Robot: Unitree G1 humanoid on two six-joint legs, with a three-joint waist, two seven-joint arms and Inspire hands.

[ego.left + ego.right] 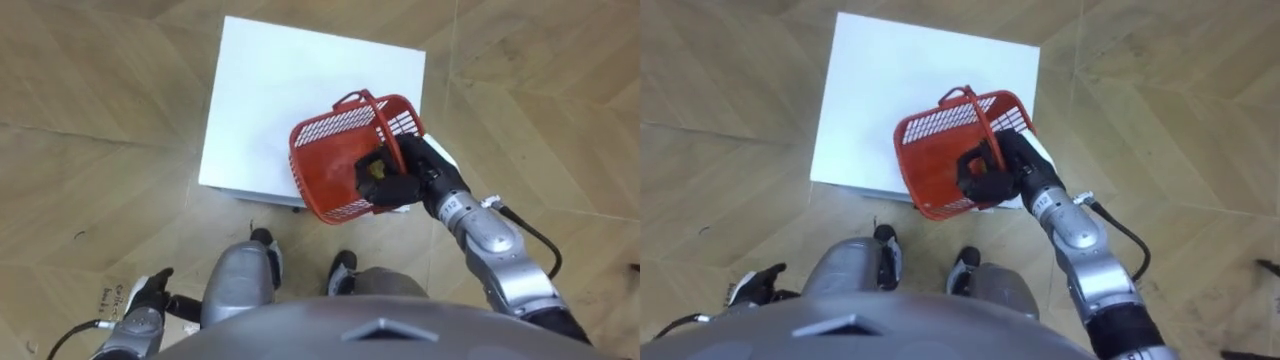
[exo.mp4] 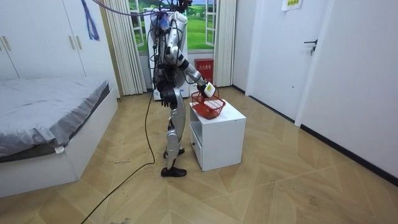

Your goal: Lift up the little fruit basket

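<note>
Red basket (image 1: pixel 325 178), handle in right hand (image 1: pixel 418 172) fingers (image 1: pixel 392 188)

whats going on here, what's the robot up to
The robot stands at a white cabinet with its right hand closed on a red basket. The basket is tilted, over the cabinet's near edge; whether it is clear of the top is hard to tell. The left hand hangs idle, low at the robot's side.

Little text legible, faint print on a brown floor patch (image 1: pixel 108 296) just beside the left hand (image 1: pixel 146 303) fingers, unreadable
</note>
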